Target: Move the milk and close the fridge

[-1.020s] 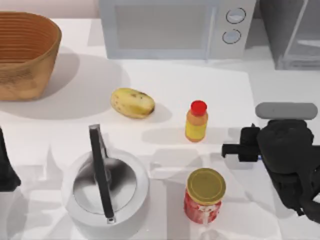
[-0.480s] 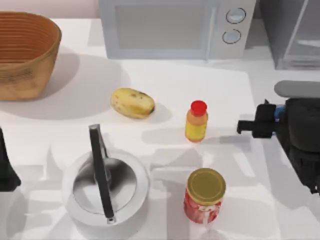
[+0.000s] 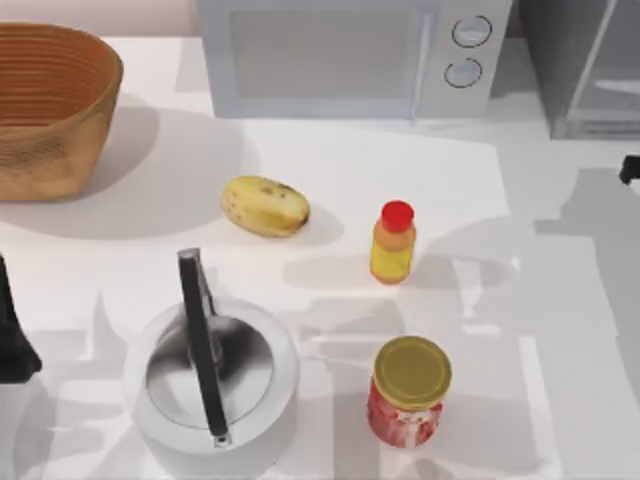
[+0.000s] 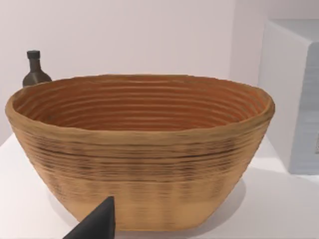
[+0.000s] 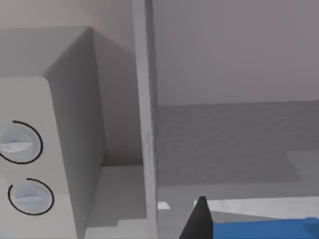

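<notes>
Carrying the milk (image 5: 266, 228) toward the fridge (image 5: 144, 99) at the tabletop's far right corner, the right gripper (image 3: 630, 168) sits at the right edge, a dark finger beside the blue carton; whether the jaws pinch it cannot be told. By the look of it, the door (image 3: 590, 60) stands open, so the carton is yet to be placed and the closing remains. The left arm (image 3: 12, 330) rests parked at the left edge near the basket (image 3: 50, 100).

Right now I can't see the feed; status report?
Right gripper carrying milk, facing open fridge. Left arm parked at table's left edge. Nothing in the way.
</notes>
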`<control>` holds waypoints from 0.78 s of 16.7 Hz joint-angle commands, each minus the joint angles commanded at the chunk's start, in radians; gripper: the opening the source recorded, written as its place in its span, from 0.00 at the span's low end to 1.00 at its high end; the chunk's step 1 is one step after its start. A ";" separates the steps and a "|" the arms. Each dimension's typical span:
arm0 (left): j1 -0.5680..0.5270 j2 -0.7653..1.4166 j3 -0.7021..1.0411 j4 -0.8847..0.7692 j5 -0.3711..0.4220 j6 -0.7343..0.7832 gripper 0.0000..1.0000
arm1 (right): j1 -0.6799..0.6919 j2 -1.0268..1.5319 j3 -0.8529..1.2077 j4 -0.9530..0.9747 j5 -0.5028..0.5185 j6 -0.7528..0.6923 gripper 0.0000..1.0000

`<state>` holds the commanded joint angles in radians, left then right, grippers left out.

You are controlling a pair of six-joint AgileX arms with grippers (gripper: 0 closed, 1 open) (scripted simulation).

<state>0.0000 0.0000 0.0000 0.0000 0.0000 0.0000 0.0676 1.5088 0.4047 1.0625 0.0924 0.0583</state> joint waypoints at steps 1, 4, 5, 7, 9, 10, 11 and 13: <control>0.000 0.000 0.000 0.000 0.000 0.000 1.00 | -0.028 -0.002 -0.007 0.028 -0.028 -0.021 0.00; 0.000 0.000 0.000 0.000 0.000 0.000 1.00 | -0.053 -0.004 -0.014 0.052 -0.053 -0.042 0.00; 0.000 0.000 0.000 0.000 0.000 0.000 1.00 | -0.053 -0.004 -0.014 0.052 -0.053 -0.042 0.00; 0.000 0.000 0.000 0.000 0.000 0.000 1.00 | -0.049 0.000 -0.010 0.049 -0.050 -0.040 0.00; 0.000 0.000 0.000 0.000 0.000 0.000 1.00 | -0.053 0.013 0.003 0.038 -0.052 -0.039 0.00; 0.000 0.000 0.000 0.000 0.000 0.000 1.00 | -0.058 0.035 0.026 0.020 -0.056 -0.039 0.00; 0.000 0.000 0.000 0.000 0.000 0.000 1.00 | -0.064 0.065 0.059 -0.005 -0.062 -0.041 0.00; 0.000 0.000 0.000 0.000 0.000 0.000 1.00 | -0.077 0.146 0.157 -0.073 -0.080 -0.047 0.00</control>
<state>0.0000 0.0000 0.0000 0.0000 0.0000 0.0000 -0.0098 1.6547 0.5620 0.9894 0.0126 0.0110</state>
